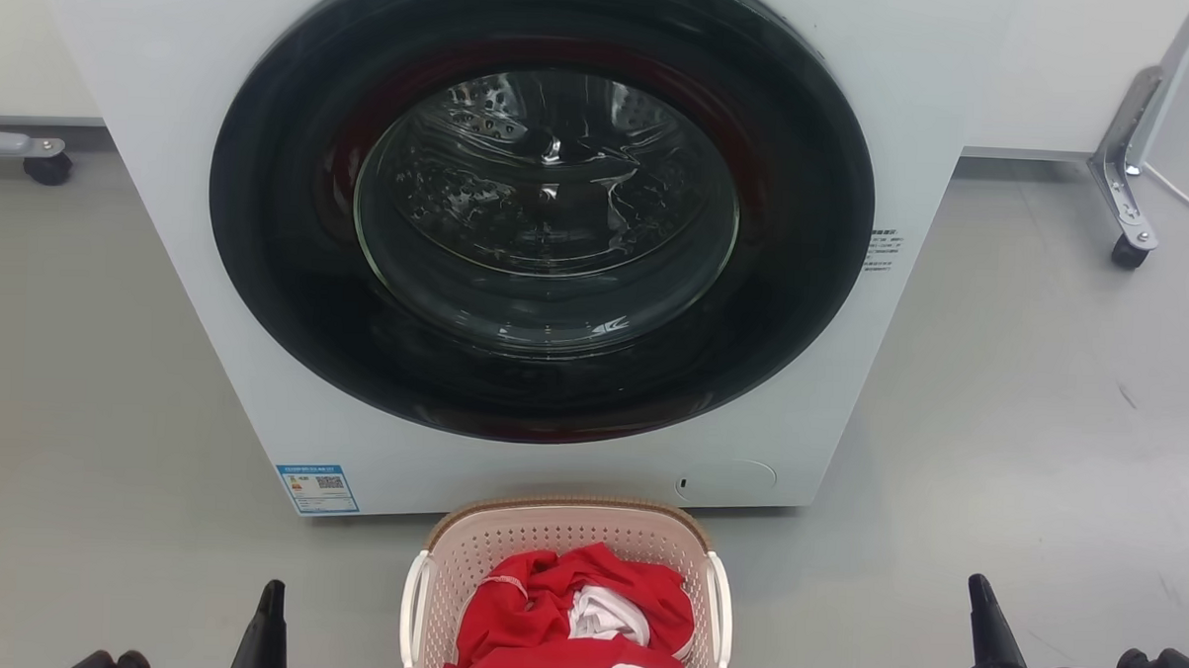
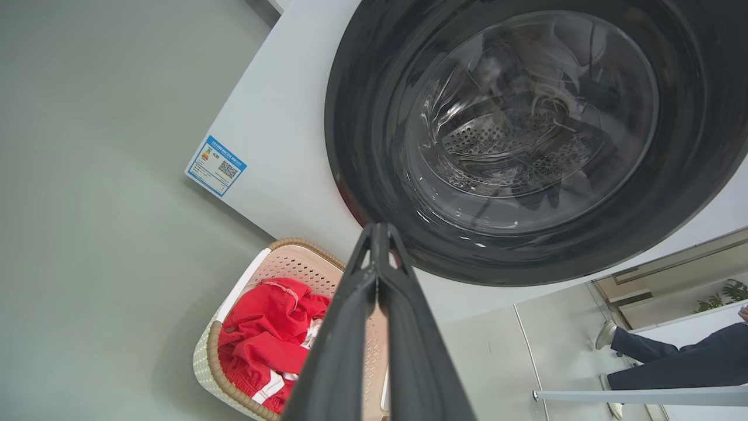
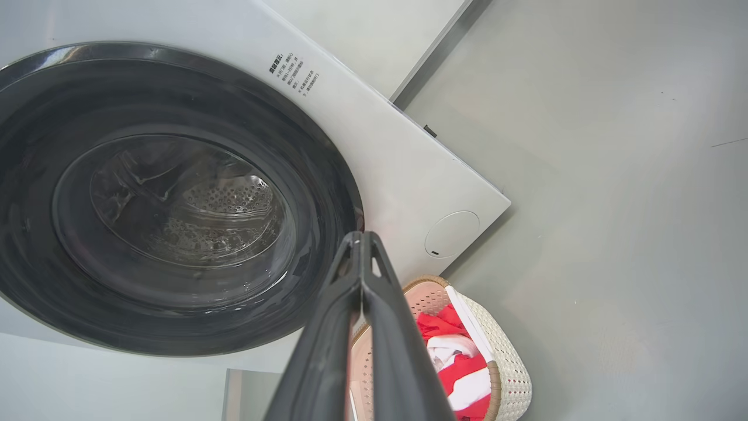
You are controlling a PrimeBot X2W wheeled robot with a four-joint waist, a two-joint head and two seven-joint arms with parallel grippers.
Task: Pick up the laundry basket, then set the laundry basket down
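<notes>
My left claw (image 2: 380, 234) and right claw (image 3: 361, 240) are pressed together; the laundry basket (image 1: 548, 532) between them could tip if bumped.

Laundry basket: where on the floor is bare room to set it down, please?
Bare floor lies left of the washing machine and the laundry basket, out to a caster wheel. More lies to their right, out to a metal wheeled leg. It is crowded in the middle: the basket stands close to the machine's front.
</notes>
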